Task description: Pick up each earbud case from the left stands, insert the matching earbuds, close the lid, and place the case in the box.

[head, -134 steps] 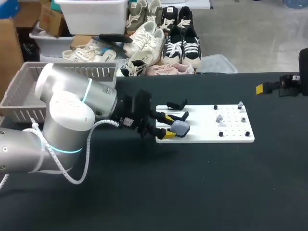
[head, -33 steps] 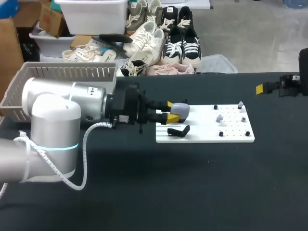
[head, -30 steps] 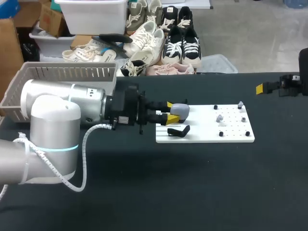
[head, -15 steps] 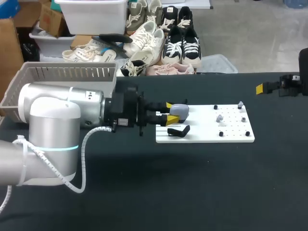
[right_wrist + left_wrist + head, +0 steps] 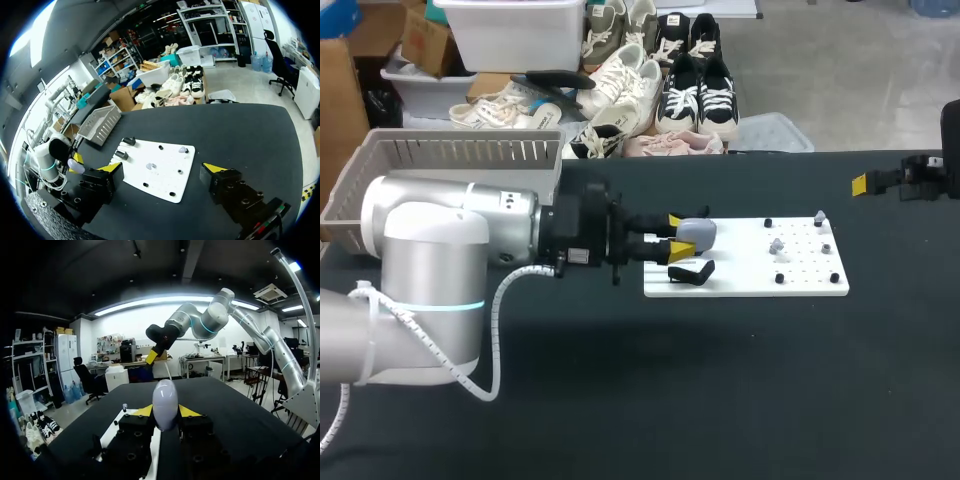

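Left gripper point(image 5: 676, 234), two black fingers with yellow tips: clamped on item 2 from two sides. Its arm comes in from the left, in front of the grey slatted plastic basket point(image 5: 450, 160) at the table's far left corner, presumably the box of the task.

Item 2. Small lilac-grey egg-shaped plastic earbud case point(image 5: 698, 233). Held on edge between the fingers, over the left end of item 4, resting on no stand. Lid seam not discernible; the lid appears closed. Judged light, rigid, smooth and rounded, so apt to slip or twist in the grip. Best held across the two broad faces, low on the body, leaving lid and hinge free. The hinge is judged the weak part.

Item 3. Black cradle-shaped stand point(image 5: 688, 271), bare, just on the near side of the held case. Second black stand point(image 5: 129, 141) shows in the right wrist view, nothing seen on it.

Item 4. White rectangular pegboard point(image 5: 740, 285), flat on the black table point(image 5: 720, 400); small black pegs point(image 5: 780, 279) on its right half.

Item 5. Pale grey earbud point(image 5: 776, 245) among the pegs; second pale earbud point(image 5: 820, 216) near the board's far right corner. Both tiny, judged light and easily knocked loose; take by the sides with fingertips only.

Item 6. Right gripper point(image 5: 161, 169): fingers spread wide, holding nothing, at the table's right edge, well apart from the pegboard.
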{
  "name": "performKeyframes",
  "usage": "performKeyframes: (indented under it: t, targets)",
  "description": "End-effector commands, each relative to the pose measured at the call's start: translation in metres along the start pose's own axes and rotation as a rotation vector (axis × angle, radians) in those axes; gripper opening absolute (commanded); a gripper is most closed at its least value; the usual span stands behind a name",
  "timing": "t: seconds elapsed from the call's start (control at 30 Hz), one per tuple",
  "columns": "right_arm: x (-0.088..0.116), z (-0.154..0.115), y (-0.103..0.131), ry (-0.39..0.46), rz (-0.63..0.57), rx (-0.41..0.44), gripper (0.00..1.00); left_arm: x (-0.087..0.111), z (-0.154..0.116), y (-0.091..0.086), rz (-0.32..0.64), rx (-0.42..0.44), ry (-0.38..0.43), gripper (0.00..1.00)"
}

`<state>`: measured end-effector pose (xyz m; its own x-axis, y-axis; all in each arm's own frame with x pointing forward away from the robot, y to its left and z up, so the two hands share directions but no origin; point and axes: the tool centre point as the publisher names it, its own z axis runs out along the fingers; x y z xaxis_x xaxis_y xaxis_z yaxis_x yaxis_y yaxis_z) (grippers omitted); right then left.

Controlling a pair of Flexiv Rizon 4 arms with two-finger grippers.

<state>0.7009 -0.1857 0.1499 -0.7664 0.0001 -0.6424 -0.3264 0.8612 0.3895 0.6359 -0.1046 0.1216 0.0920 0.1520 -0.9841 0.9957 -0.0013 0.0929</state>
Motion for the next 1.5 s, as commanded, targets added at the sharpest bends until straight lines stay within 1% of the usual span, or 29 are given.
performKeyframes:
  t: [0.03, 0.13, 0.2, 0.33, 0.53, 0.8, 0.93, 1.23, 1.5]
  targets:
    - [0.000, -0.002, -0.003, -0.003, 0.006, -0.011, 1.00, 0.004, 0.007, 0.003, 0.012, 0.004, -0.036, 0.00]
    - [0.001, -0.009, -0.002, -0.010, 0.013, -0.017, 1.00, 0.005, 0.011, 0.004, 0.011, 0.004, -0.056, 0.00]
    - [0.004, -0.012, 0.002, -0.009, -0.007, -0.007, 1.00, 0.006, 0.013, 0.006, 0.011, 0.005, -0.062, 0.00]
    - [0.014, -0.019, 0.022, 0.005, -0.072, -0.002, 1.00, 0.007, 0.016, 0.007, 0.015, 0.007, -0.069, 0.00]
    - [0.029, -0.020, 0.052, 0.019, -0.158, 0.000, 1.00, 0.009, 0.018, 0.008, 0.013, 0.007, -0.078, 0.00]
    - [0.043, -0.021, 0.080, 0.027, -0.208, -0.026, 1.00, 0.010, 0.019, 0.008, 0.020, 0.020, -0.070, 0.00]
    - [0.049, -0.017, 0.095, 0.026, -0.223, -0.044, 1.00, 0.013, 0.018, 0.007, 0.019, 0.023, -0.069, 0.00]
    - [0.059, -0.006, 0.123, 0.065, -0.269, -0.065, 1.00, 0.015, 0.018, 0.007, 0.014, 0.024, -0.071, 0.00]
    - [0.065, 0.003, 0.141, 0.108, -0.299, -0.070, 1.00, 0.015, 0.019, 0.006, 0.021, 0.021, -0.066, 0.00]
